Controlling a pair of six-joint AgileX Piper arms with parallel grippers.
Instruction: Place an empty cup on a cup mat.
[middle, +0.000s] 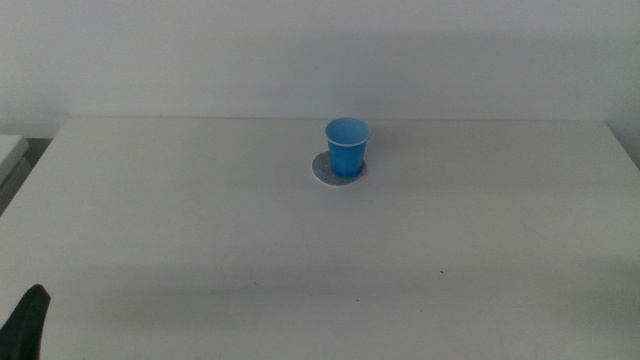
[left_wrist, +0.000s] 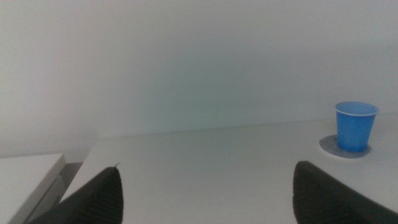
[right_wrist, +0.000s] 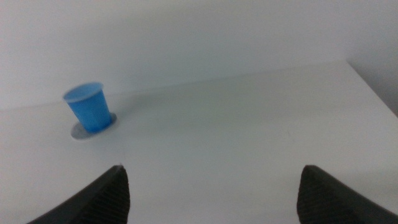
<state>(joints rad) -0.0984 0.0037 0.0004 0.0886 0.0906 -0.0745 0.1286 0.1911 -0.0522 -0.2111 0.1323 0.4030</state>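
Observation:
The blue cup (middle: 347, 146) stands upright on the grey round cup mat (middle: 326, 171) near the middle of the white table, toward the back. It also shows in the left wrist view (left_wrist: 355, 126) on the mat (left_wrist: 328, 146) and in the right wrist view (right_wrist: 91, 107) on the mat (right_wrist: 78, 131). My left gripper (left_wrist: 208, 193) is open and empty, raised over the table's front left; one jaw tip (middle: 27, 320) shows in the middle view. My right gripper (right_wrist: 211, 196) is open and empty, far from the cup, out of the middle view.
The white table (middle: 320, 260) stretches wide around the cup. A lower pale surface (middle: 10, 150) sits past the table's left edge, also in the left wrist view (left_wrist: 28, 171). A white wall stands behind the table.

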